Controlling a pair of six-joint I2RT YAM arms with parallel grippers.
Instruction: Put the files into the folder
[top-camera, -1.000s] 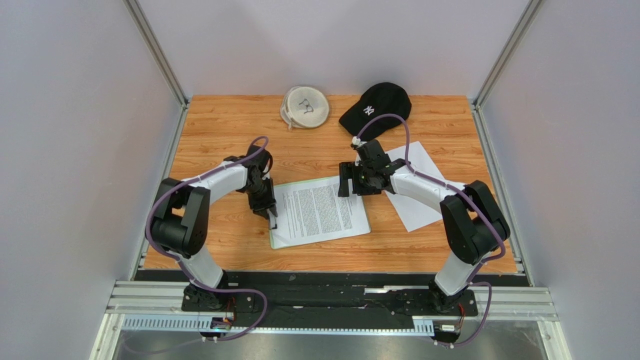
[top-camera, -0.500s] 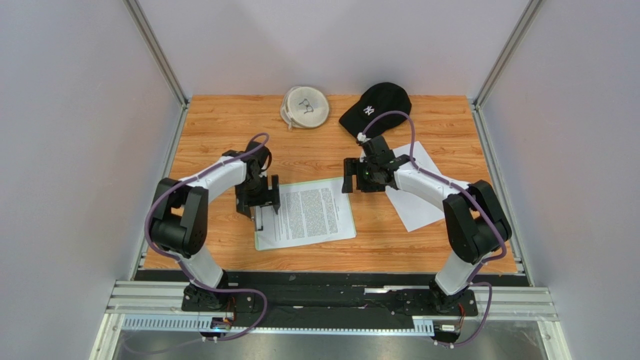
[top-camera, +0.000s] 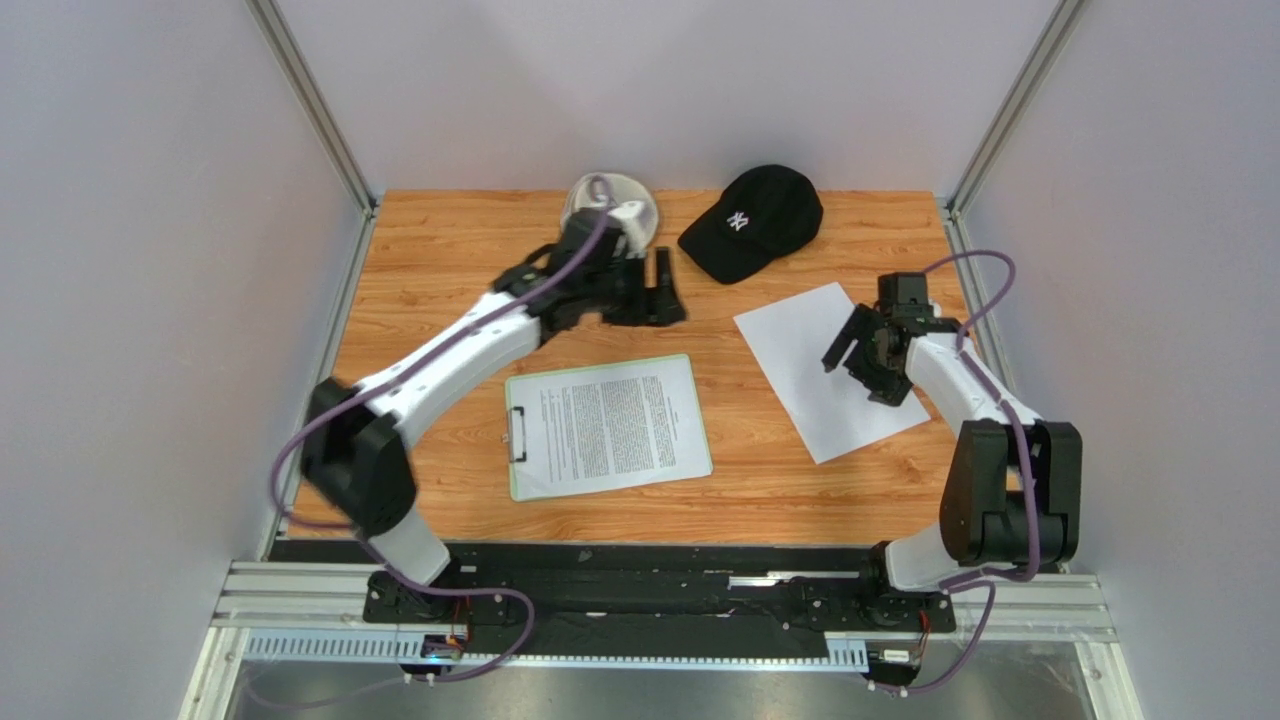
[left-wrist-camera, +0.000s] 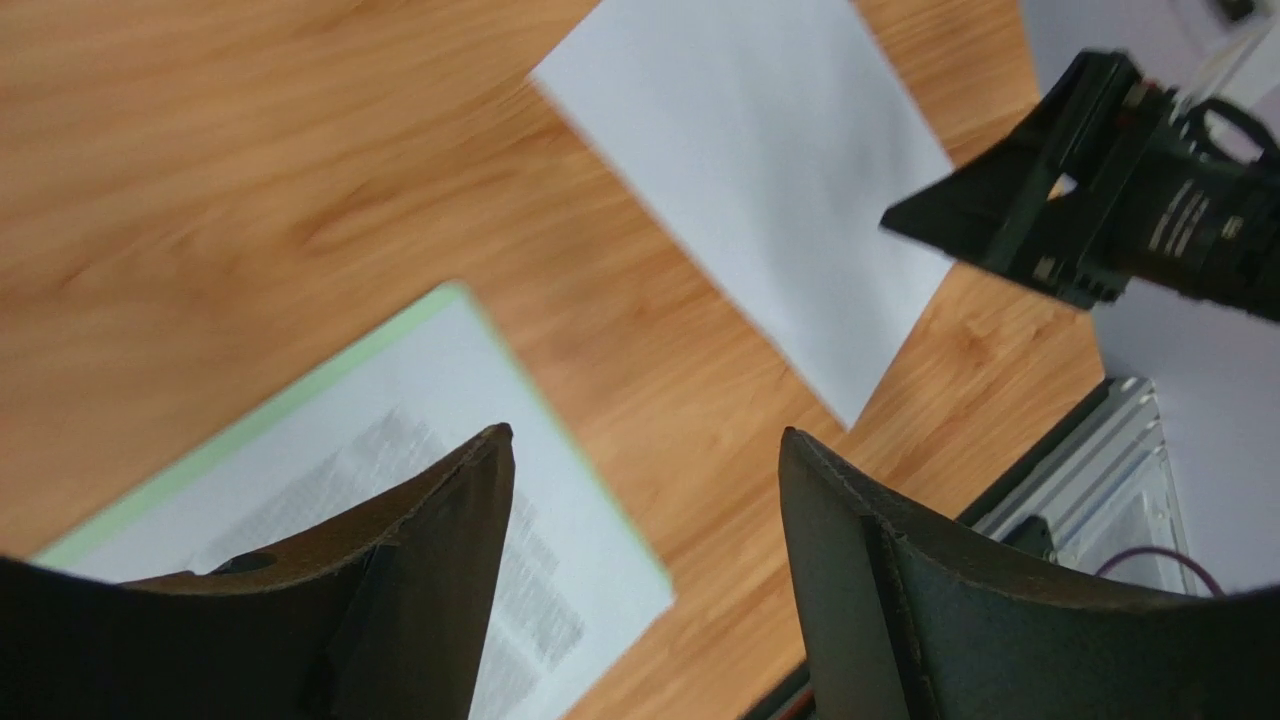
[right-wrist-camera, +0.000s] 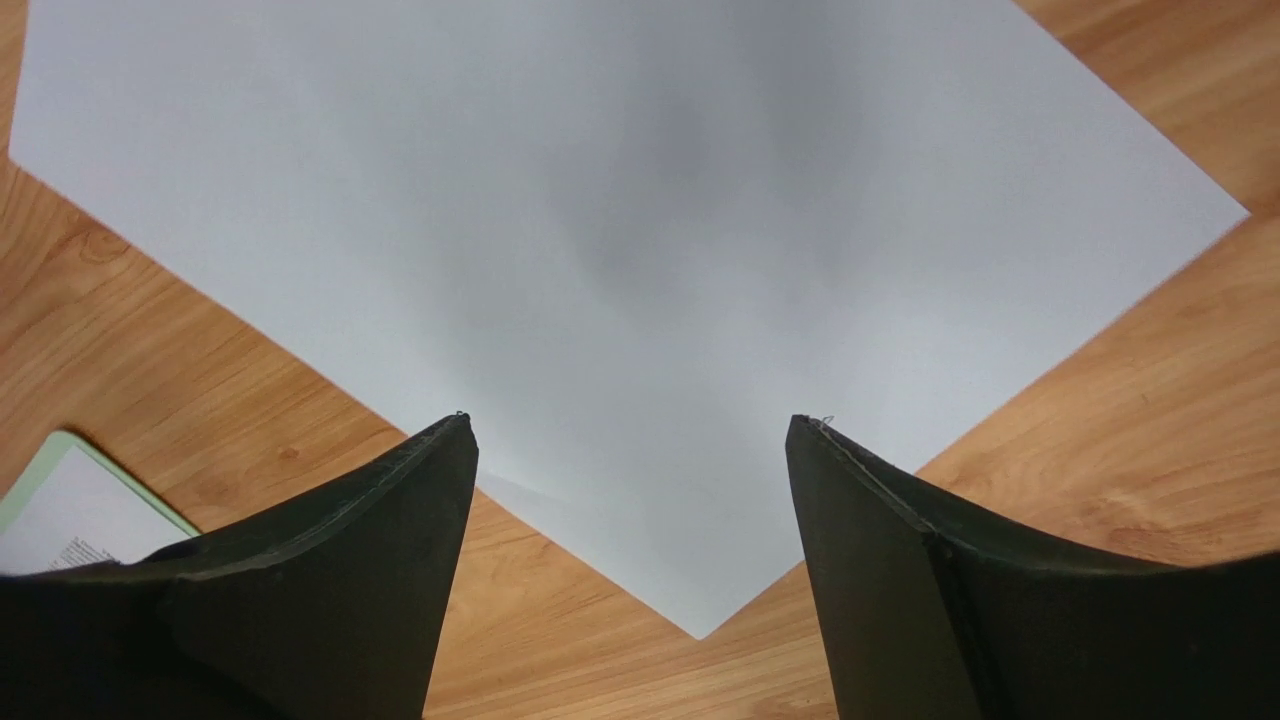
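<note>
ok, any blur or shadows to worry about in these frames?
Top external: sharp except for the blurred left arm and gripper, and evenly lit. Left wrist: the print on the printed sheet is smeared and unreadable. Right wrist: a soft grey shadow lies across the blank sheet, whose edges stay crisp.

From high above the near edge, looking steeply down over the whole wooden table (top-camera: 436, 285). From the left wrist, raised, peering past the left gripper (left-wrist-camera: 646, 435) over the folder (left-wrist-camera: 301, 395) toward the blank sheet (left-wrist-camera: 766, 150). From the right wrist, close, pointing down past the right gripper (right-wrist-camera: 631, 428) onto that same blank sheet — folder corner at lower left. Shared by all three: blank sheet and folder.
</note>
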